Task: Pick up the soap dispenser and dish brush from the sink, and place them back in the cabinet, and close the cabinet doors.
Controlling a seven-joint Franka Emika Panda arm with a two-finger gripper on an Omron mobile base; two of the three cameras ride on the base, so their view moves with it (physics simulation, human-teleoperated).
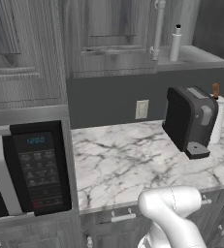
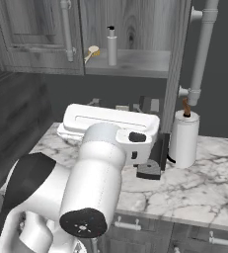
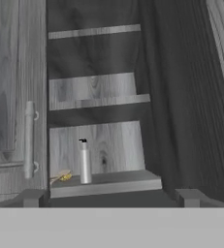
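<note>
The soap dispenser [image 3: 85,162], a slim white bottle with a dark pump, stands upright on the lowest grey shelf [image 3: 123,183] of the open cabinet [image 3: 96,87]. It also shows as the soap dispenser [image 2: 112,45] [image 1: 175,43] in both base views. The dish brush [image 3: 61,177] [image 2: 93,51] lies just left of it on the same shelf. My gripper [image 3: 109,197] is open and empty, held back from the shelf and facing it. A cabinet door [image 3: 14,97] with a white bar handle [image 3: 29,140] is left of the opening; the other door [image 2: 182,54] stands swung out. The sink is out of view.
A black coffee machine [image 1: 188,118] and a white cylinder with a brown top [image 1: 219,118] stand on the marble counter [image 1: 123,164] below the cabinet. A black microwave [image 1: 31,169] sits at the left. Drawer fronts run under the counter edge.
</note>
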